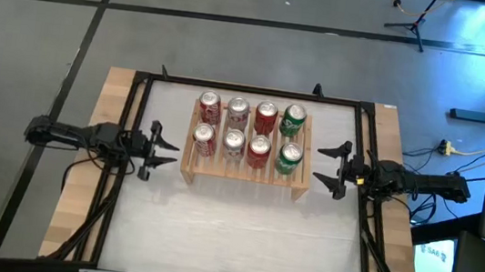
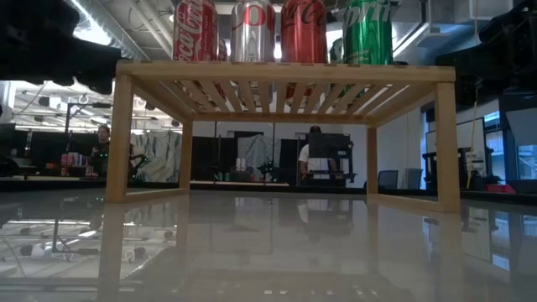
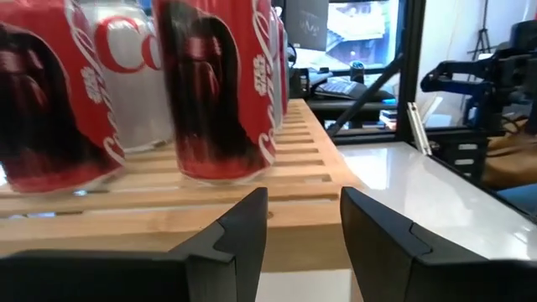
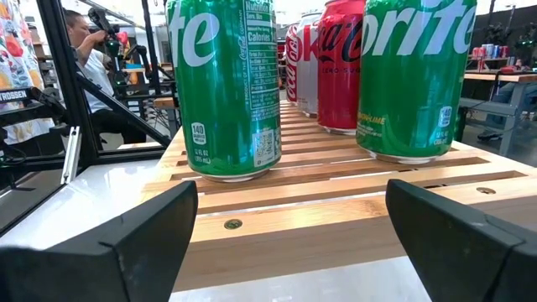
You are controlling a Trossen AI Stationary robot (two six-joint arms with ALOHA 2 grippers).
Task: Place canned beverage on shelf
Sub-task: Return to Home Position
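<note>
eight cans [image 1: 234,141] stand on the shelf [image 1: 243,173] at frame centre. the left pincer [image 1: 170,152] and right pincer [image 1: 317,163] flank it, the left partly shut, the right spread open.

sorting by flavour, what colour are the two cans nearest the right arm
Both cans are green; the right wrist view shows it best.

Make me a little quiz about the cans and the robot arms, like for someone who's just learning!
1. How many cans stand on the shelf?
2. True or false: the left gripper is holding a can.
3. What colour are the two cans nearest the right gripper? A red, B green, C silver.

Key:
1. Eight, in two rows of four.
2. False. It is partly shut but empty, beside the shelf.
3. B.
</note>
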